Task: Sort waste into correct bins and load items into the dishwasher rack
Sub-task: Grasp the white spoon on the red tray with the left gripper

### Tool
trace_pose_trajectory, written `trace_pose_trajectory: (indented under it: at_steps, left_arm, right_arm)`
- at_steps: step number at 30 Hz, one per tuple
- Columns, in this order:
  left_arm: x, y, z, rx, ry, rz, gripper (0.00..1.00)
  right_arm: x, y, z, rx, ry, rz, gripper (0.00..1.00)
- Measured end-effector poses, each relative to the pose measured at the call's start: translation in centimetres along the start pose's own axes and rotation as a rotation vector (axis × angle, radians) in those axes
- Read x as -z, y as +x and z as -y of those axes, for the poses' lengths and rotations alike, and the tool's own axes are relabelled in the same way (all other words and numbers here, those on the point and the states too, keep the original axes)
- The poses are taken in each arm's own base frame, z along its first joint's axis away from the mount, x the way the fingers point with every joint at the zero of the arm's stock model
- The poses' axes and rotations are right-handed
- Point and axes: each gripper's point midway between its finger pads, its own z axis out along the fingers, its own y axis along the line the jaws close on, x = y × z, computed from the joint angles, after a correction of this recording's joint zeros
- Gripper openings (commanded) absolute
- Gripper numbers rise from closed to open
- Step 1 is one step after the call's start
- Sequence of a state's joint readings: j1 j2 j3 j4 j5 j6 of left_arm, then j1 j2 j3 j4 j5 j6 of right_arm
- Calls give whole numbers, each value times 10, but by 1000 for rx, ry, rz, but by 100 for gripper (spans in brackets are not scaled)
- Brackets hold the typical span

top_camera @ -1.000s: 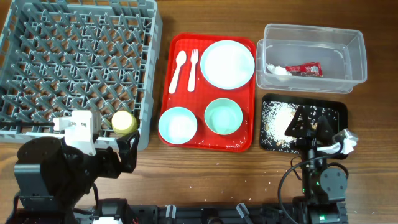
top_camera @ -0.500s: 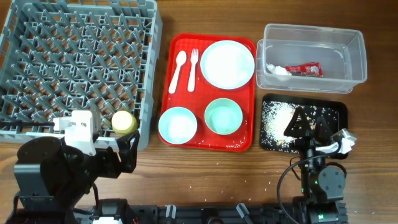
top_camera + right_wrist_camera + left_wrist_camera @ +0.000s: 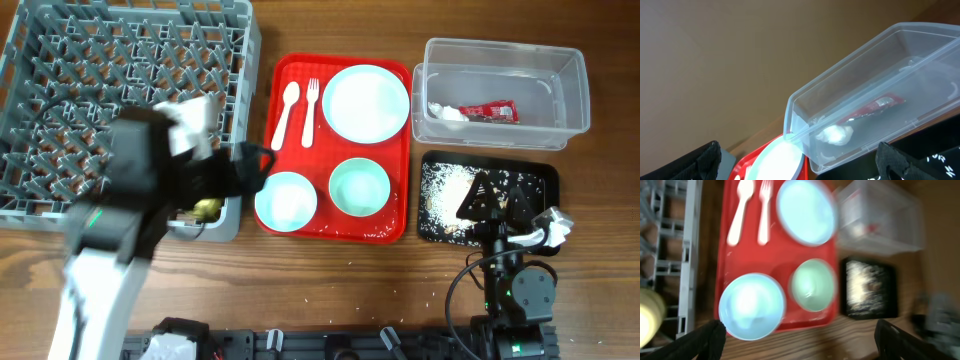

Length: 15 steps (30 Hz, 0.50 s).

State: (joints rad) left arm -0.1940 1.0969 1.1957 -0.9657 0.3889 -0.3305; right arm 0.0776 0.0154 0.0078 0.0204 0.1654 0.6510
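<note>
The grey rack [image 3: 60,100] fills the left and holds the yellow cup [image 3: 207,207] at its front right corner. The plate [image 3: 365,102], two bowls [image 3: 286,199] [image 3: 359,187], spoon [image 3: 287,113] and fork [image 3: 310,110] lie on the red tray [image 3: 400,225]. The clear tub [image 3: 500,60] holds the red wrapper [image 3: 490,111] and white scrap [image 3: 447,112]. The black tray [image 3: 540,175] holds crumbs [image 3: 445,190]. My left gripper [image 3: 250,165] is open and empty above the rack's right edge, beside the near bowl [image 3: 752,305]. My right gripper [image 3: 495,195] is open over the black tray.
A few loose crumbs [image 3: 350,265] lie on the wooden table in front of the red tray. A white bit [image 3: 557,225] is fixed to the right arm, above the black tray's front right corner. The left wrist view is blurred.
My left arm has swung from near the rack's front right corner further back and right, over the rack's right edge. The right arm has not moved.
</note>
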Motion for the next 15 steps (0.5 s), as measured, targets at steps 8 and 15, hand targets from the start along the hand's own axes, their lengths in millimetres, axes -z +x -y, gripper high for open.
trace_pose_trajectory:
  at_steps: [8,15]
  left_arm:
    - [-170,-21,-39,-167,-359,-55,97]
    - [-242,-26,-81,-205,-421,-122,87]
  right_arm:
    - [0,0,0,0,-2,2,99]
    - [0,0,0,0,-2,2,100]
